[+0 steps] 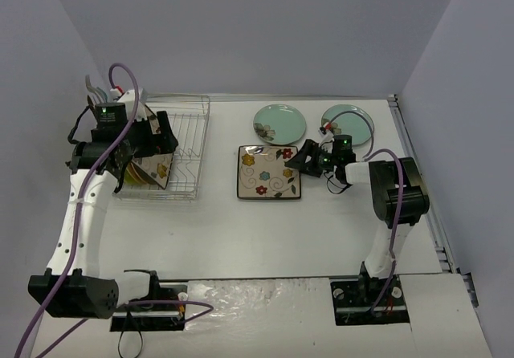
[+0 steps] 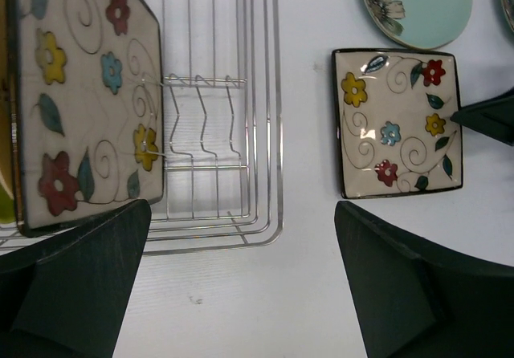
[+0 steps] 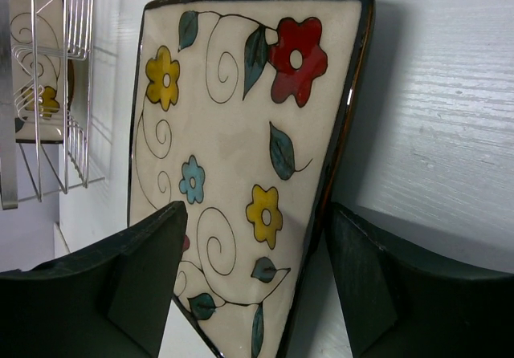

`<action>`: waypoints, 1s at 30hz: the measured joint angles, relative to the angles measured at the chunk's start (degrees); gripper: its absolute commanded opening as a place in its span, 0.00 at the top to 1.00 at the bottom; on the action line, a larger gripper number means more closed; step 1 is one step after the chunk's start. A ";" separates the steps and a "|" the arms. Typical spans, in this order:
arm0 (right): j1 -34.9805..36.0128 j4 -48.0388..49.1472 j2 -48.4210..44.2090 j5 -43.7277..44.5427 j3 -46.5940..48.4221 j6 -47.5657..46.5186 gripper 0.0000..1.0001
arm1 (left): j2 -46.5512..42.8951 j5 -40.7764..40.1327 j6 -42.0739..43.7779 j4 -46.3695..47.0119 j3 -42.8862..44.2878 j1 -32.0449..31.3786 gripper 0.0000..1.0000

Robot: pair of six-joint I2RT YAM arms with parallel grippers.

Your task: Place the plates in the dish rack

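The silver wire dish rack (image 1: 186,145) stands at the left. A square dark-rimmed floral plate (image 1: 158,170) stands in it, next to a lime-green plate (image 1: 136,175). My left gripper (image 1: 165,133) hangs over the rack, open and empty; its wrist view shows the racked square plate (image 2: 80,101). A second square floral plate (image 1: 267,172) lies flat on the table. My right gripper (image 1: 299,156) is open at its right edge, one finger over the plate (image 3: 241,133) and the other outside its rim. Two pale teal plates (image 1: 279,122) (image 1: 353,125) lie behind.
A white utensil holder (image 1: 120,97) sits at the rack's far left end. Empty rack prongs (image 2: 201,117) stand right of the racked square plate. White walls enclose the table on three sides; the right table edge (image 1: 418,165) runs close to the right arm.
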 measured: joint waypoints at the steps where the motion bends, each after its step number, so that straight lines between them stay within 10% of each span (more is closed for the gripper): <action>1: 0.01 0.16 0.20 -0.14 0.14 0.27 0.34 | 0.00 0.35 0.00 -0.07 0.00 -0.55 0.03; 10: 0.06 3.13 2.26 -0.91 0.18 2.50 0.52 | 0.00 -0.20 -1.36 -0.97 -0.12 -8.52 0.03; 19: -0.01 5.36 4.00 0.23 -1.09 4.30 0.99 | 0.11 -0.42 -7.06 0.82 -4.71 -18.45 0.03; 30: 0.38 -0.19 -1.94 1.65 -5.90 10.00 1.00 | 0.99 -0.12 -22.07 10.82 -14.43 -29.05 0.03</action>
